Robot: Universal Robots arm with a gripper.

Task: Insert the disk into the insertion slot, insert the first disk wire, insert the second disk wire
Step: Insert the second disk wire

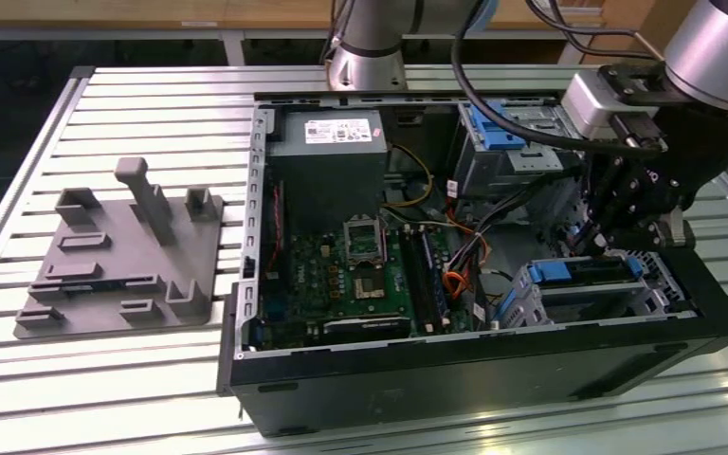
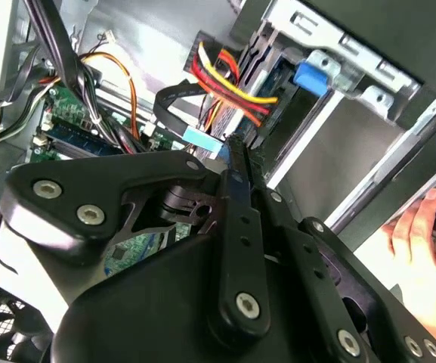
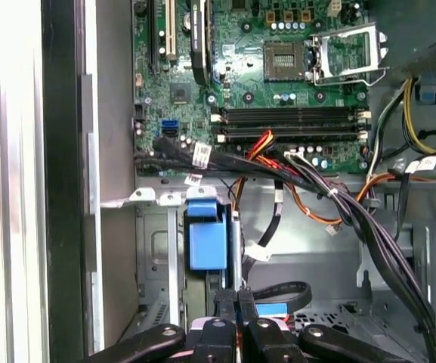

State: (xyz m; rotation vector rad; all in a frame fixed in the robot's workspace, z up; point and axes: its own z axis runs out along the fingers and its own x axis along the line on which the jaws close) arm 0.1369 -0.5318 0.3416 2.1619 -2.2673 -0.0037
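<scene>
Inside silver insertion slot (image 1: 670,292), disk (image 1: 582,272) shows bright blue frame.

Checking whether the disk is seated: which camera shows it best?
The exterior view: the disk sits in the insertion slot, its blue frame visible end to end. Both wrist views catch one blue end of it, close up.

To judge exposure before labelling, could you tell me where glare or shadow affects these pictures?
In the exterior view, glare streaks the slatted table while the computer case interior is dim; in the first wrist view the table is blown out white; in the second wrist view the black pincer looms dark in the foreground.
</scene>
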